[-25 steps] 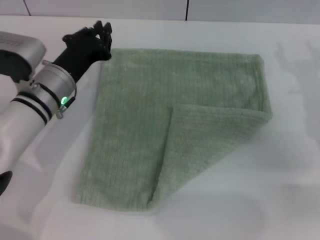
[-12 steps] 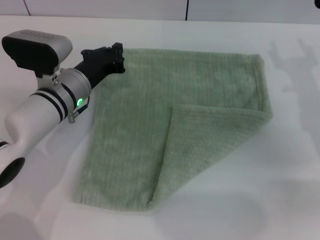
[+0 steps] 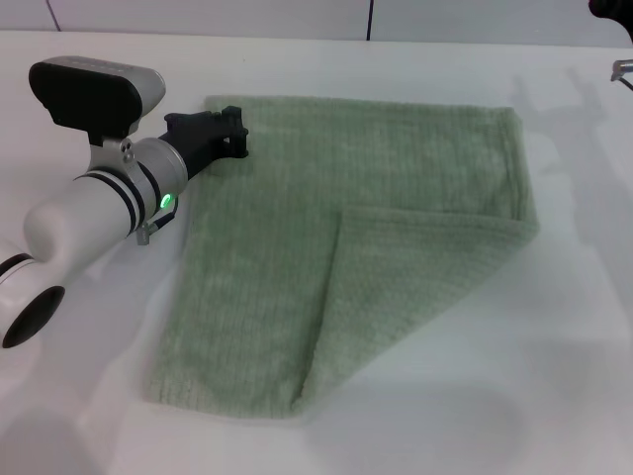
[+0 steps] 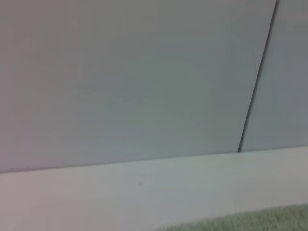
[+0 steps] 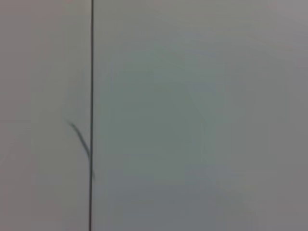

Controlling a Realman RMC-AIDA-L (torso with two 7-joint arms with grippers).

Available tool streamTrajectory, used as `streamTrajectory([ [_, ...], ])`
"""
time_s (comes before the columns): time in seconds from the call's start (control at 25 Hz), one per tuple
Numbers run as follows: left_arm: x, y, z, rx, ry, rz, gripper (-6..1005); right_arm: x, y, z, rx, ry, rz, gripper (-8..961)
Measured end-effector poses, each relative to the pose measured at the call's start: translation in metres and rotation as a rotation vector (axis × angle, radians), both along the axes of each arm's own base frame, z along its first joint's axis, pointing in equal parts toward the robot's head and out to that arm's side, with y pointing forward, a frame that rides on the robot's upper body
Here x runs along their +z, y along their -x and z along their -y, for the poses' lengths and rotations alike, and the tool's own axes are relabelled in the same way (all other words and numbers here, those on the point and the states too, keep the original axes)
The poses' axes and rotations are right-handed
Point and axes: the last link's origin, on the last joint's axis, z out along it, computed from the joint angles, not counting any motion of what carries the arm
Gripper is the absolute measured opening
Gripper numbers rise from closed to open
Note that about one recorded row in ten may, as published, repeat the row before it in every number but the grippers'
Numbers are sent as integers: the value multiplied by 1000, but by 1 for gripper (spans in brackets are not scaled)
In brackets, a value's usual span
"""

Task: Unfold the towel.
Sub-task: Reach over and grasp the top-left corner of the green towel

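Observation:
The pale green towel (image 3: 297, 218) lies flat on the white table (image 3: 554, 376). Its near right corner is folded over onto it as a triangular flap (image 3: 415, 287). My left gripper (image 3: 233, 131) is black and sits over the towel's far left corner, with the silver and white arm behind it. A sliver of the towel's edge shows in the left wrist view (image 4: 250, 222). Only a dark bit of my right gripper (image 3: 615, 8) shows at the far right corner of the head view, away from the towel.
A pale wall with a dark vertical seam (image 3: 370, 20) stands behind the table. The right wrist view shows only wall with a seam (image 5: 91, 96). Bare table surrounds the towel on all sides.
My left arm has swung right, bringing its gripper from beside the towel's far left corner to over that corner. A bit of the right arm has come into view at far right.

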Motion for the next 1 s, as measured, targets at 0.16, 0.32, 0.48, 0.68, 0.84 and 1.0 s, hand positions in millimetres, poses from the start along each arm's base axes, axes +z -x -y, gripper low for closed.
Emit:
streamTrajectory([
  [0.16,-1,2,0,17,10,-14,0,-2,1,-3,-7,15,6,773],
  [0.32,-2,3,-1,27,16,-23,1,-6,4,-9,-16,40,15,773],
  [0.48,-3,4,-2,51,30,-47,2,-7,5,-11,-21,50,19,773],
  [0.68,-6,6,-1,66,46,-65,3,-9,8,-14,-22,58,26,774],
  [0.84,-7,6,-1,70,53,-73,3,-9,9,-15,-20,60,27,774],
  [1.0,-7,6,-1,66,52,-71,4,-13,13,-20,-34,92,34,774],
])
